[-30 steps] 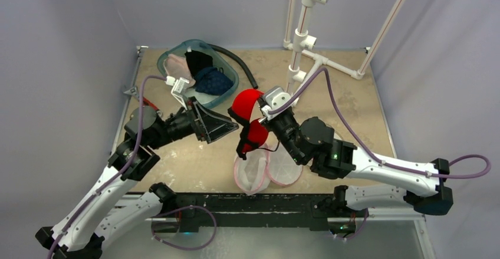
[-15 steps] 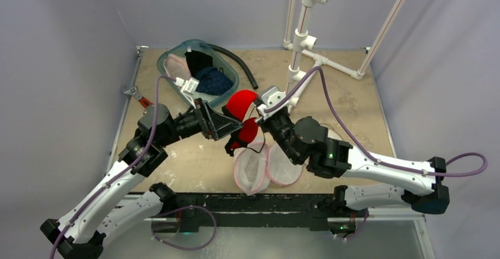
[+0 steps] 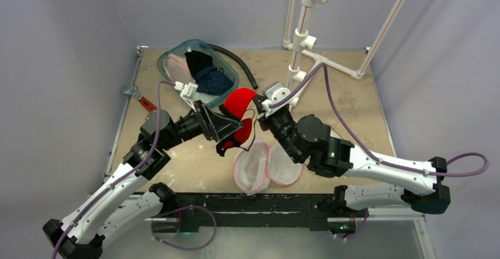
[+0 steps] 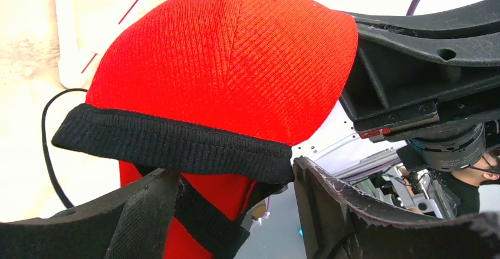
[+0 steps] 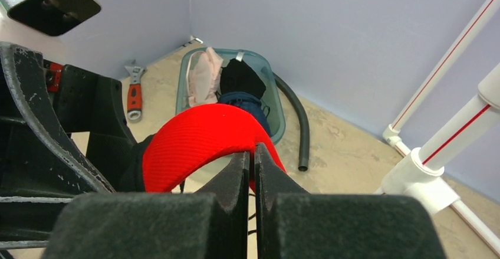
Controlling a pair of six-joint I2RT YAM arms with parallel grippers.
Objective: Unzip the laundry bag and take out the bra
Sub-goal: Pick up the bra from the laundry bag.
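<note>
Nearest, the pink laundry bag (image 3: pixel 259 167) lies open, its right edge hidden under the right arm (image 3: pixel 365 164). Past it the red bra (image 3: pixel 239 104) hangs in the air, pinched tight by the right gripper (image 5: pixel 252 156), and the left gripper (image 4: pixel 230 176) has its jaws wide apart around the black band; only the wrist views show this well. Far back sits a tub (image 3: pixel 168 58) of clothes.
</note>
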